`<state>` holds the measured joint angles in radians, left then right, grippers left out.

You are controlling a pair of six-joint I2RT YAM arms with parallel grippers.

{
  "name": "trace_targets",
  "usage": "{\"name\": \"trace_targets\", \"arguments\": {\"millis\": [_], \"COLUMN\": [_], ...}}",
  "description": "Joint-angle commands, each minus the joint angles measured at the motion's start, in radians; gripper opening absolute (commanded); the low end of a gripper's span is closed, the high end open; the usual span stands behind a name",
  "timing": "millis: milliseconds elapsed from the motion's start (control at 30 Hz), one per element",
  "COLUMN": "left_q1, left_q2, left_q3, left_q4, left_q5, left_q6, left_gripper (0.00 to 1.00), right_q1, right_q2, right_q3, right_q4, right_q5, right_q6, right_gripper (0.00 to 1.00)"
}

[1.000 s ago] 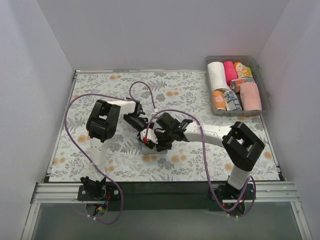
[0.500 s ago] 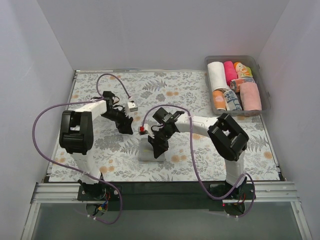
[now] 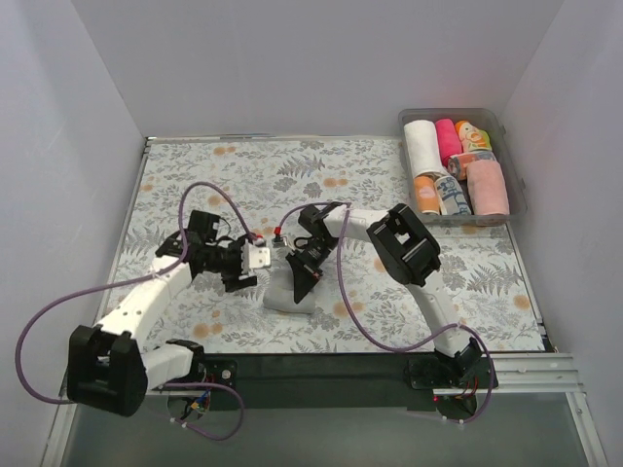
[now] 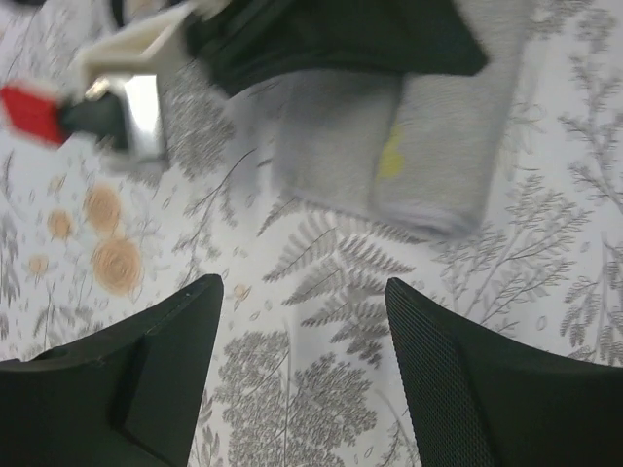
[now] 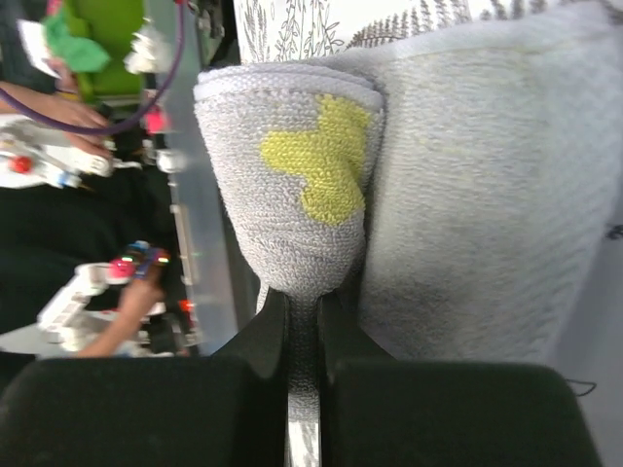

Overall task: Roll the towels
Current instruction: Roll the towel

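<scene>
You risk the roll springing loose: your right gripper (image 5: pixel 302 326) has its jaws closed tight on only a thin edge of the white towel (image 3: pixel 284 297), so a tug may unwind the fold. Your left gripper (image 4: pixel 304 297) hangs near it, jaws apart and holding nothing. The towel lies mid-tabletop (image 3: pixel 195 175), just ahead of them.

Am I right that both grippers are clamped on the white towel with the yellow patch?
Not quite: only the right gripper clamps the towel; the left gripper stands open, clear of it, as the left wrist view shows.
</scene>
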<state>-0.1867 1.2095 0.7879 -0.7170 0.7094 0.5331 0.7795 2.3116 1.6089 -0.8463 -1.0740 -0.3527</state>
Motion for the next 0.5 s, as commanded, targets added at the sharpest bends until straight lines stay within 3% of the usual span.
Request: {"name": "trace_targets", "arguments": {"millis": [0,167,467], "left_q1": [-0.158,-0.383,-0.571], "left_q2": [-0.112,-0.137,-0.013], "left_q3": [-0.093,-0.156,-0.162], "left_q4": [0.027,0.085,0.214], "left_q5": [-0.095,-0.174,-0.287], "left_q6": [0.054,-0.007,-0.044], "left_gripper": [0.64,0.64,0.63], "right_q1": [-0.005,-0.023,-0.048], "right_q2": [0.124,0.167,0.22], "right_q3": [0.02,0.042,0.051], "right_q4": [-0.034,-0.051,-0.054], "right_q5": [0.117,0.125,0.146], "right_q6": [0.001,0.001,-0.005], "right_gripper": [0.01,0.01,0.01]}}
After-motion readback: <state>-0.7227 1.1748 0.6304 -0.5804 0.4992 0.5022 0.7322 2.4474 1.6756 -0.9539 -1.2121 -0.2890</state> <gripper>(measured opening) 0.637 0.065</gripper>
